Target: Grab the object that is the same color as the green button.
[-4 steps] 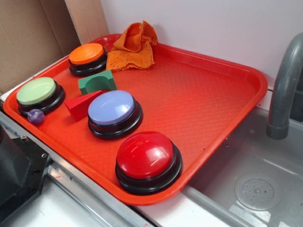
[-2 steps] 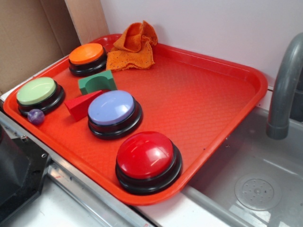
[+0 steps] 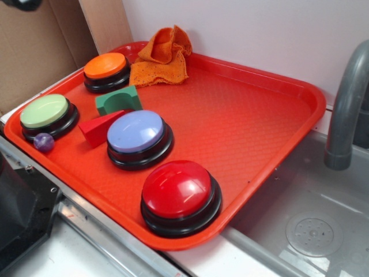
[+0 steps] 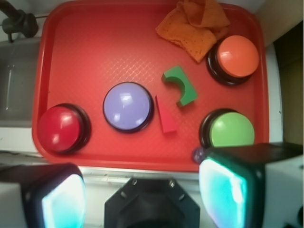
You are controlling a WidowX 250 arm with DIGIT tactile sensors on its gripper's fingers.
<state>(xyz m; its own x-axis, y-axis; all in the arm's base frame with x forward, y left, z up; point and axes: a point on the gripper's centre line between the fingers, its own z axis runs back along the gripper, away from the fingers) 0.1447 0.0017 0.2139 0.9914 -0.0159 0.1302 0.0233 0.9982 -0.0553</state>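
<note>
Wrist view: the gripper (image 4: 140, 192) hangs high above the near edge of the red plastic tray (image 3: 262, 127) — jaws spread, nothing between them. The small dark green arch-cut block (image 3: 119, 100) (image 4: 181, 85) lies on the tray, untouched, between the orange dome button (image 3: 106, 66) and the lavender-blue dome button (image 3: 136, 131), with the pale green dome button (image 3: 44, 111) (image 4: 232, 129) to its left (exterior view) — well apart from the fingers.
</note>
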